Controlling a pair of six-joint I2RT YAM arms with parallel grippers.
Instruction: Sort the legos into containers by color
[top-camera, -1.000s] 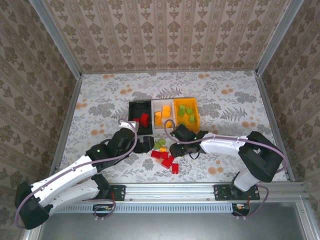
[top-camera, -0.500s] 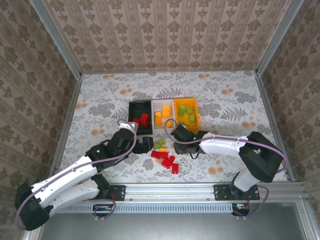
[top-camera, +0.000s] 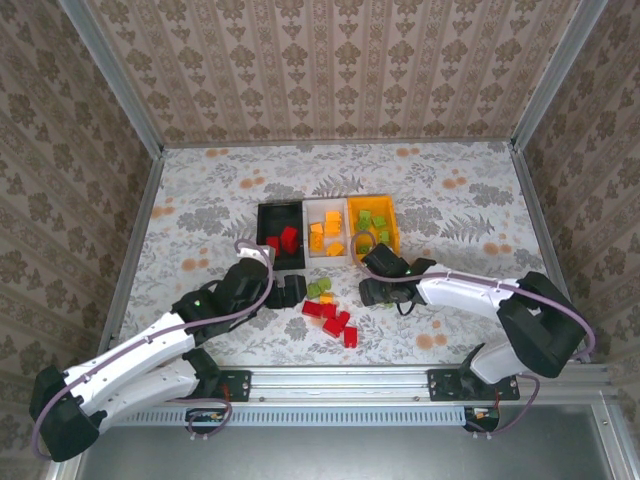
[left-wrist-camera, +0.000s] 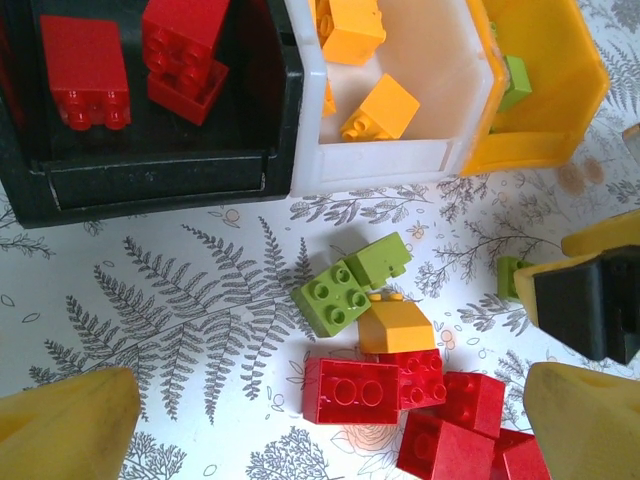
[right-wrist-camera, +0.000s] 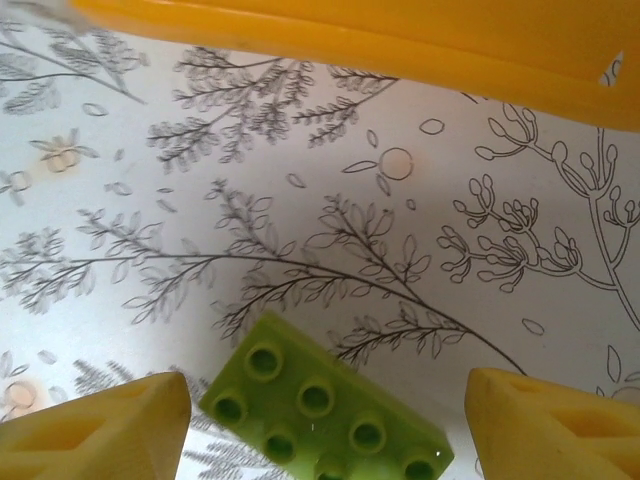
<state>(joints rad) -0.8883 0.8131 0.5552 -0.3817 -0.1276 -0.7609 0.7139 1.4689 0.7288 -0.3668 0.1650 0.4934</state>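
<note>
The three joined bins stand mid-table: black (top-camera: 268, 214) with red legos, white (top-camera: 326, 229) with orange-yellow ones, orange (top-camera: 392, 236) with green ones. Loose legos lie in front of them: two green bricks (left-wrist-camera: 335, 295), an orange-yellow one (left-wrist-camera: 395, 328) and a pile of red ones (left-wrist-camera: 350, 390). My left gripper (top-camera: 288, 290) hovers open to the left of this pile, its fingers (left-wrist-camera: 70, 425) wide apart. My right gripper (top-camera: 373, 292) is open just below the orange bin's front wall (right-wrist-camera: 400, 40), with a flat green lego (right-wrist-camera: 320, 410) lying between its fingers (right-wrist-camera: 95, 425), untouched.
The flower-patterned table top (top-camera: 200, 200) is ringed by wallpapered walls and metal rails. In the left wrist view, the right arm's black and yellow finger (left-wrist-camera: 590, 295) stands close to the right of the loose pile, by a small green lego (left-wrist-camera: 510, 275).
My right gripper has slid right, away from the loose pile, to the spot below the orange bin. The left arm has barely moved.
</note>
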